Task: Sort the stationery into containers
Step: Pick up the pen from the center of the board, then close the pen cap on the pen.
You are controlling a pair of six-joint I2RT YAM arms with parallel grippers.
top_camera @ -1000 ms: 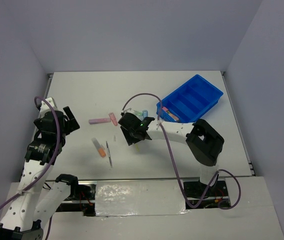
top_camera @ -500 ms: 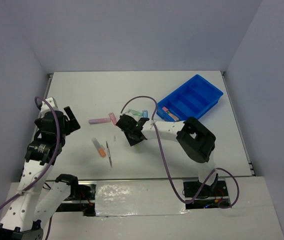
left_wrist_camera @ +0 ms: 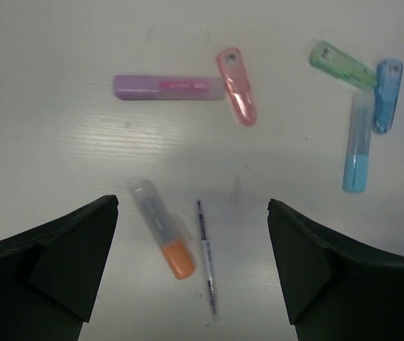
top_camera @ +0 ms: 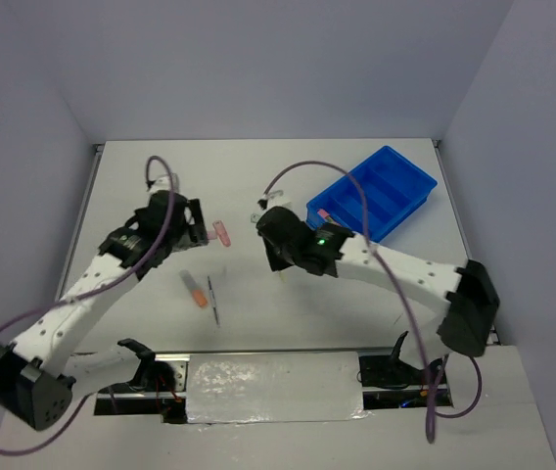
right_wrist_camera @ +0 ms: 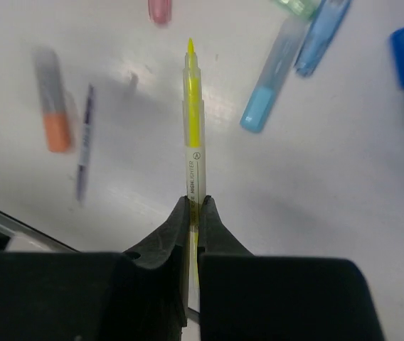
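Within the last second both arms had shifted over the white worktop (top_camera: 161,166): the right arm lifted, its elbow swung to the right, while the left arm reached in from the left edge towards the scattered stationery. The right tool (right_wrist_camera: 193,206) was clamped on a yellow highlighter (right_wrist_camera: 193,128), tip pointing away from the wrist, apparently clear of the surface and left of the blue tray (top_camera: 410,211), so a handover to the left tool looked to be next. The left tool (left_wrist_camera: 191,204) hung wide open and empty above an orange-capped marker (left_wrist_camera: 163,227) and a slim pen (left_wrist_camera: 205,256), seemingly moving in towards the highlighter in the right tool. Farther off lay a lilac highlighter (left_wrist_camera: 168,87) touching a pink one (left_wrist_camera: 236,87), with green (left_wrist_camera: 342,64), blue (left_wrist_camera: 387,94) and light-blue (left_wrist_camera: 358,153) pieces bunched to the right, all unsorted.
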